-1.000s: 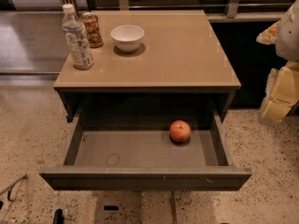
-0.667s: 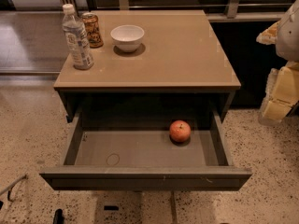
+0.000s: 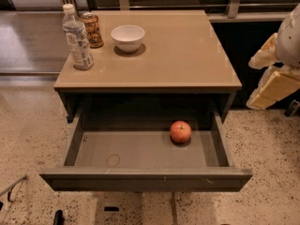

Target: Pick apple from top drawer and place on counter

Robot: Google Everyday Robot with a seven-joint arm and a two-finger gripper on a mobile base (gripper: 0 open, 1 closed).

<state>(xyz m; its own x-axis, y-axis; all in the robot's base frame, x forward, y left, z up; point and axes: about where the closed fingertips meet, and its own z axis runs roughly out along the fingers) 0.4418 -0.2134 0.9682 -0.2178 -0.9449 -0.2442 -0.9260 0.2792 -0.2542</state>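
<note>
The apple point(image 3: 180, 131) is small, round and red-orange. It lies on the floor of the top drawer point(image 3: 140, 177), right of the middle and near the back. The drawer is pulled fully out under the counter point(image 3: 178, 55), a glossy tan tabletop. My gripper point(image 3: 265, 74) hangs at the right edge of the camera view, beside the counter's right side and above the floor. It is well away from the apple, and its two cream fingers stand apart with nothing between them.
A clear water bottle point(image 3: 77, 39), a brown can point(image 3: 92, 30) and a white bowl point(image 3: 127, 37) stand at the counter's back left. A faint ring mark point(image 3: 113, 160) shows on the drawer floor. Speckled floor surrounds the cabinet, with a dark wall behind.
</note>
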